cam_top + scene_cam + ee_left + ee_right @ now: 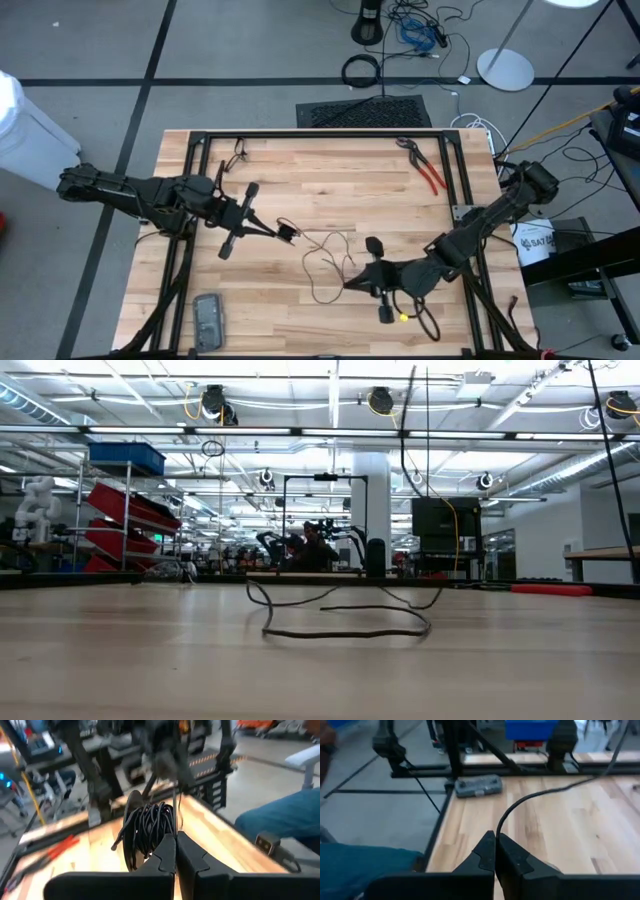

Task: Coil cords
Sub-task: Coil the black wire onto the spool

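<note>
Left gripper (283,233) is clamped on a wound bundle at one end of the cord (325,262); right gripper (349,285) is pinched on the other end; loose slack lies on the table (330,180) between the two, running lengthwise from one hand to the other; each arm sits at its own end, so I judge winding falls to the left, feeding to the right.
</note>
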`<state>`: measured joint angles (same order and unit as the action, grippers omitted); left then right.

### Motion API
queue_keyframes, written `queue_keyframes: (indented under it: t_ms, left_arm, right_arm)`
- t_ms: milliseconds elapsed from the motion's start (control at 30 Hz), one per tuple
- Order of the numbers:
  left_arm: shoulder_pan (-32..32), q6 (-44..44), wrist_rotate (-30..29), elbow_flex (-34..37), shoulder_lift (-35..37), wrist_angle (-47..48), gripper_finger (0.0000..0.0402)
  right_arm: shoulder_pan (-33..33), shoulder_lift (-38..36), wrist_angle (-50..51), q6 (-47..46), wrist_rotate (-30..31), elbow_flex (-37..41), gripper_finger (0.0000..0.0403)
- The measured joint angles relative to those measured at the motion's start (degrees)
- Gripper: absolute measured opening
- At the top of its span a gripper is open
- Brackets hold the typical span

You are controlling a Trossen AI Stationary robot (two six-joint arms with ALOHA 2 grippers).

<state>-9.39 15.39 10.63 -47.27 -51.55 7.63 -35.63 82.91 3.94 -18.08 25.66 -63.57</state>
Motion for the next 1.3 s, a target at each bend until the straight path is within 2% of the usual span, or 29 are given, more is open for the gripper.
queue_keyframes:
  t_ms: [133, 333, 600, 833, 1000, 1300]
  left_arm:
    - [0.0, 0.39, 4.45, 0.0, 0.0, -5.12, 0.0002]
    - [-0.01, 0.33, 9.58, 0.0, -0.01, -12.6, 0.0002]
    - [-1.04, 0.05, 13.38, 0.0, -2.93, -24.04, 0.0002]
    - [-2.57, -0.1, 13.4, -0.02, -5.95, -35.26, 0.0002]
    - [-3.19, -1.61, 13.13, -0.04, -7.13, -40.16, 0.0002]
    - [-2.35, -1.51, 5.37, -0.04, -6.84, -33.7, 0.0002]
  right_arm:
    - [0.69, 1.56, 2.84, -1.62, 2.57, 0.0, 0.0]
    - [4.35, 5.28, 1.48, 0.01, 2.7, 0.02, 0.0]
    - [12.0, 10.7, -11.55, 4.87, 1.31, 0.04, 0.0]
    - [15.86, 18.11, -22.55, 5.42, -9.45, 0.02, 0.0]
    - [15.86, 21.32, -25.2, 3.84, -11.51, 0.02, 0.0]
    - [10.46, 19.89, -22.95, 1.82, -17.13, 0.02, 0.0]
